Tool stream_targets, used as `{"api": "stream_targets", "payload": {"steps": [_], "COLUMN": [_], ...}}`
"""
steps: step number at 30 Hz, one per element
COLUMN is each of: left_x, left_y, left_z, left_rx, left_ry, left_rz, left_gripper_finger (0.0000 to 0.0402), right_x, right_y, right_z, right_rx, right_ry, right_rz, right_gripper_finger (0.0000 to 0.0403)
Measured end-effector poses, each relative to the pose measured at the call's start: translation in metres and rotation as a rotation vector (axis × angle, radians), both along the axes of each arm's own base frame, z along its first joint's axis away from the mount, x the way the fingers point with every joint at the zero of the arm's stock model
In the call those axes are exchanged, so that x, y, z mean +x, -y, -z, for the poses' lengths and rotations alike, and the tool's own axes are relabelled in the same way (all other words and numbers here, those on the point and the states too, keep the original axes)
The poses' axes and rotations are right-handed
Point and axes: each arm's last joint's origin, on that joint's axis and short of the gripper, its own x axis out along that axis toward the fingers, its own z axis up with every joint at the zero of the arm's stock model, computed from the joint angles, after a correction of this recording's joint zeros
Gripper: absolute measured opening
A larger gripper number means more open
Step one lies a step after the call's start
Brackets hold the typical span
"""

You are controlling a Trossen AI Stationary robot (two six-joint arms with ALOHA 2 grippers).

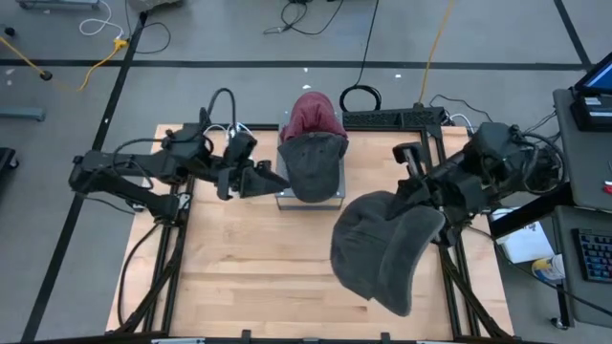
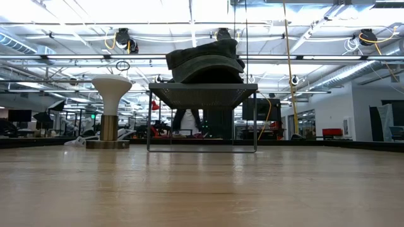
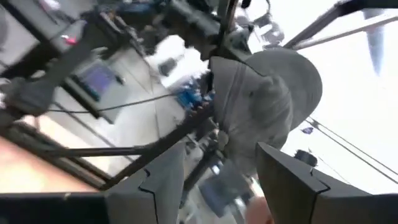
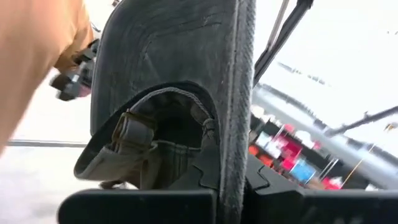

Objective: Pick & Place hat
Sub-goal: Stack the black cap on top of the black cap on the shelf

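A large grey hat [image 1: 382,250] is lifted above the right half of the table, held by my right gripper [image 1: 423,196], which is shut on it. The left wrist view shows this hat [image 3: 267,93] in the air too. A dark grey hat [image 1: 314,164] and a red hat [image 1: 312,115] lie on a wire rack [image 1: 337,196] at the table's far middle. The low view shows hats [image 2: 205,60] piled on the rack [image 2: 202,94]. My left gripper [image 1: 260,180] hovers open just left of the rack, touching nothing; its own wrist view confirms that it [image 3: 217,193] is open. My right gripper [image 4: 233,183] pinches the grey hat's brim edge [image 4: 239,112] between its two fingers. The brim stands on edge and runs out along the fingers. The hat is lifted clear of the table, its crown with the inner strap [image 4: 134,134] hanging to one side.
A white mushroom-shaped stand [image 2: 111,88] on a round base stands behind the table's far left in the low view. Bare wooden tabletop [image 1: 249,268] lies at the near left. Cables run along the far edge, and a desk with a keyboard [image 1: 593,253] is to the right.
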Motion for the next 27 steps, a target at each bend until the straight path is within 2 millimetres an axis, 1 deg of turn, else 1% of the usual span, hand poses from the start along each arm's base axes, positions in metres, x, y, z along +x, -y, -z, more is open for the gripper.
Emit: {"api": "stream_targets", "payload": {"steps": [2,4,7,10,14,15,21,27], "left_x": [0.012,0.019,0.033,0.044,0.059,0.062,0.074,0.082], "left_y": [0.001,0.002,0.003,0.005,0.009,0.010,0.021,0.026], "left_z": [0.002,0.004,0.007,0.014,0.028,0.029,0.033,0.042], "left_rx": [-0.014,-0.032,-0.060,-0.088,-0.138,-0.145,-0.191,-0.245], "left_ry": [0.041,0.052,0.099,0.090,0.030,0.042,0.131,0.082], "left_rz": [0.026,0.051,0.082,0.126,0.159,0.166,0.232,0.264], "left_gripper_finger": [0.0194,0.0192,0.0194,0.0202,0.0210,0.0211,0.0212,0.0212], "right_x": [0.005,0.013,0.021,0.027,0.028,0.028,0.028,0.028], "right_y": [-0.001,-0.002,-0.001,0.001,0.001,0.001,0.002,0.002], "right_z": [0.000,0.002,0.005,0.008,0.009,0.008,0.009,0.009], "right_rx": [-0.021,-0.042,-0.054,-0.059,-0.073,-0.073,-0.075,-0.083], "right_ry": [0.039,0.055,0.051,0.043,0.048,0.049,0.040,0.050], "right_rz": [0.011,0.022,0.038,0.048,0.054,0.054,0.057,0.059], "right_gripper_finger": [0.0000,0.0000,0.0000,0.0000,0.0000,0.0000,0.0000,0.0000]}}
